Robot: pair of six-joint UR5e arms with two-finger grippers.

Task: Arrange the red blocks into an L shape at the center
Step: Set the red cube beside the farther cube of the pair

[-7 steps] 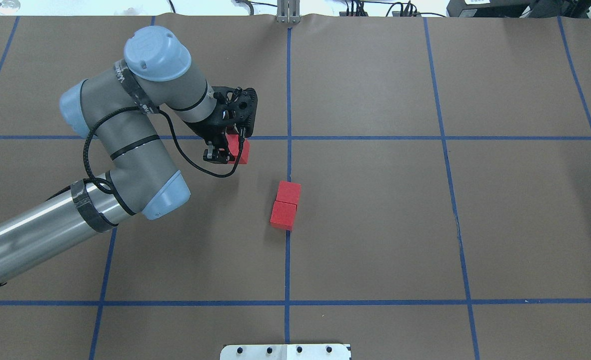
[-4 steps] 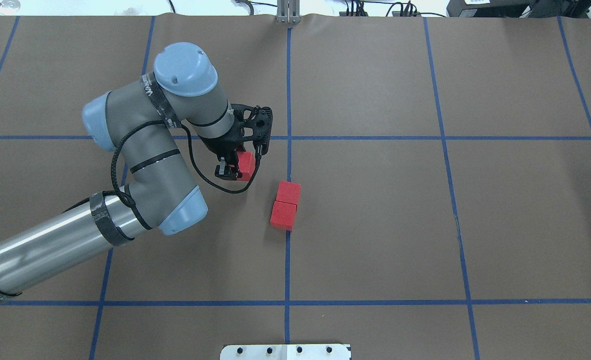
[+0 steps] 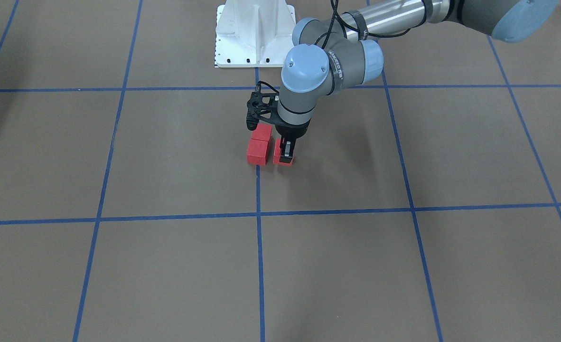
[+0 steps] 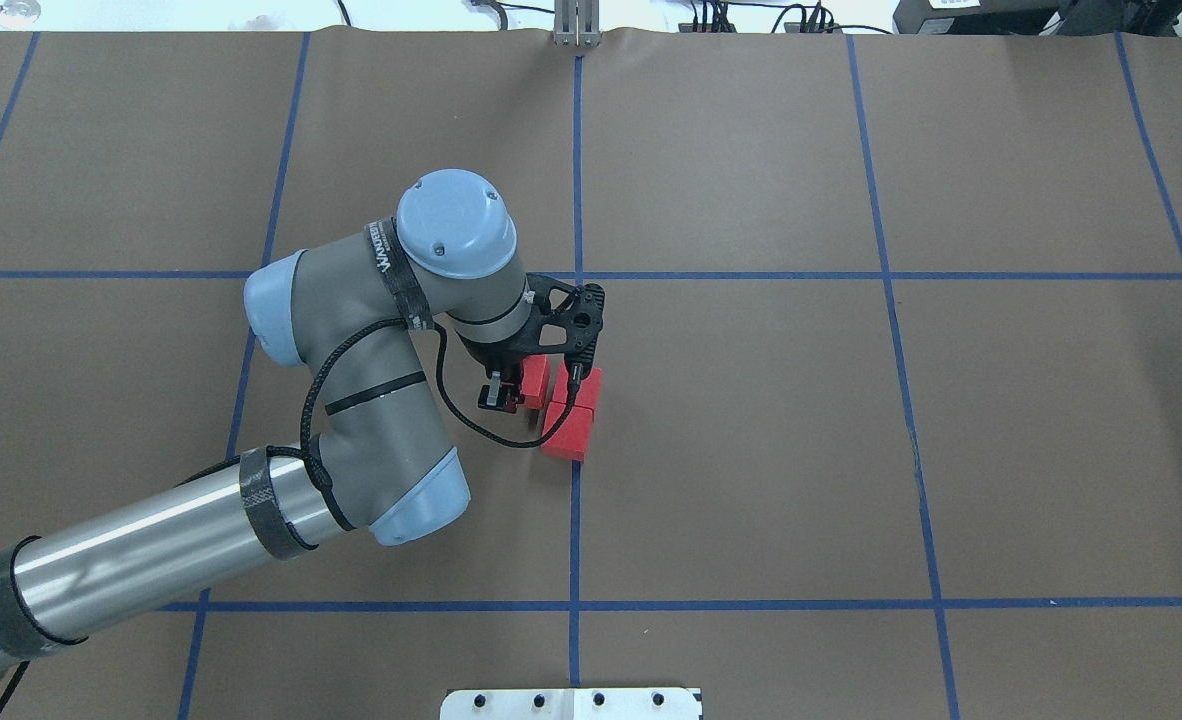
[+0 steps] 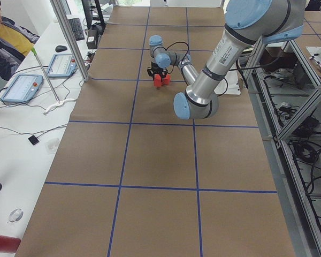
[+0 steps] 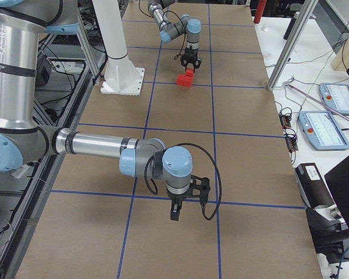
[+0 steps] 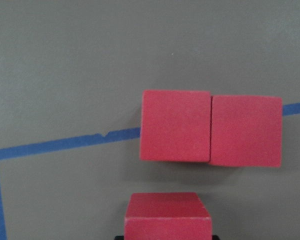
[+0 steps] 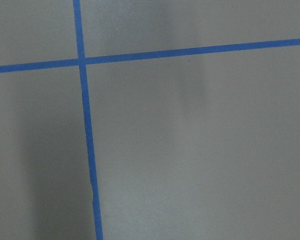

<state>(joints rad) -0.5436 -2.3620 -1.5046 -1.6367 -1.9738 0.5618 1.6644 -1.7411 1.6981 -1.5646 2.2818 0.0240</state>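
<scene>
Three red blocks sit together at the center [image 4: 575, 520] of the brown counter [image 4: 751, 450]. One of them, the held block [image 3: 284, 159], is clamped between the left fingers [image 3: 286, 149], which point straight down and close on two opposite faces of it. It sits low over the counter; whether it touches the surface cannot be told. Just beside these fingers, toward the robot's right, lie the far block [image 4: 581, 384] and the near block [image 4: 566, 432], touching face to face in a short row along the middle blue tape line [image 4: 574, 540]. The held block is level with the far block, and the left wrist view shows a narrow gap between them. Well apart from the left fingers, over bare counter near a crossing of tape lines, hang the right fingers [image 6: 173, 214]; whether they are apart or together cannot be told.
</scene>
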